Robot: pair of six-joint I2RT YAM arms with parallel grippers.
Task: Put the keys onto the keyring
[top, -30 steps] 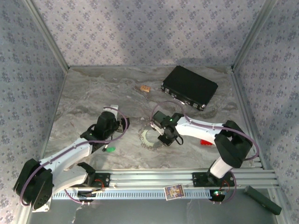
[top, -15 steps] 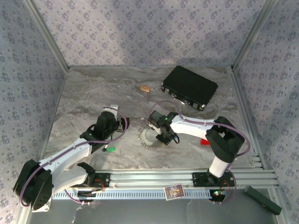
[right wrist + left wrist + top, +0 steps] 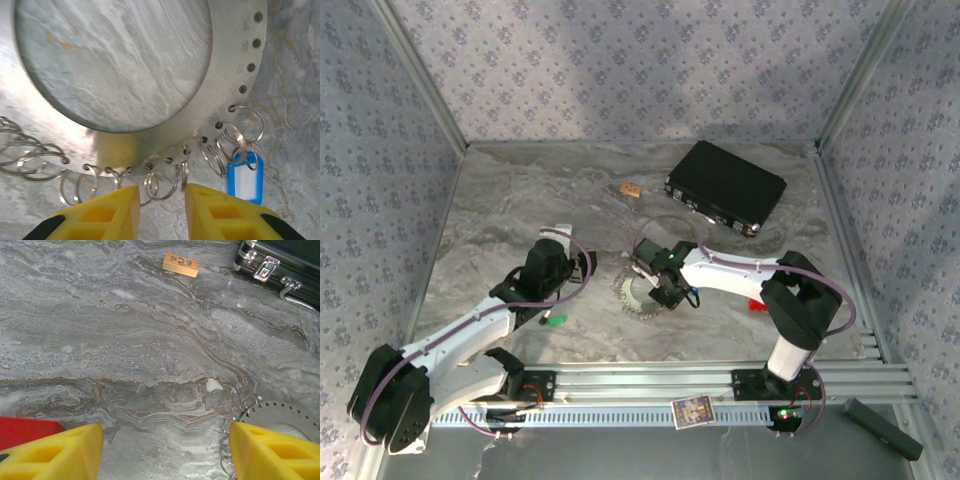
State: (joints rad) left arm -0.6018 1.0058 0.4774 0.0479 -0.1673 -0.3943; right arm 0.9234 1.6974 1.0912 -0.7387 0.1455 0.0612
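Observation:
The keyring (image 3: 632, 296) lies flat mid-table, a silvery disc with a hollow centre and small split rings along its rim (image 3: 165, 175). My right gripper (image 3: 658, 296) hovers over its near edge. Its yellow fingers (image 3: 107, 212) stand a little apart, open, with one small split ring in the gap (image 3: 161, 192). The blue key (image 3: 245, 177) lies at the rim, with small rings over its top end. The green key (image 3: 555, 320) rests on the table beside my left arm. My left gripper (image 3: 584, 265) is open over bare table (image 3: 165, 440), with the keyring's edge (image 3: 280, 412) by its right finger.
A black case (image 3: 725, 187) sits at the back right, with a small tan block (image 3: 631, 188) to its left. A red piece (image 3: 758, 304) lies under my right arm. Another red shape (image 3: 22, 430) shows by my left finger.
My right gripper has shifted slightly left over the keyring's near rim, and its jaws widened a little. The left arm has not moved.

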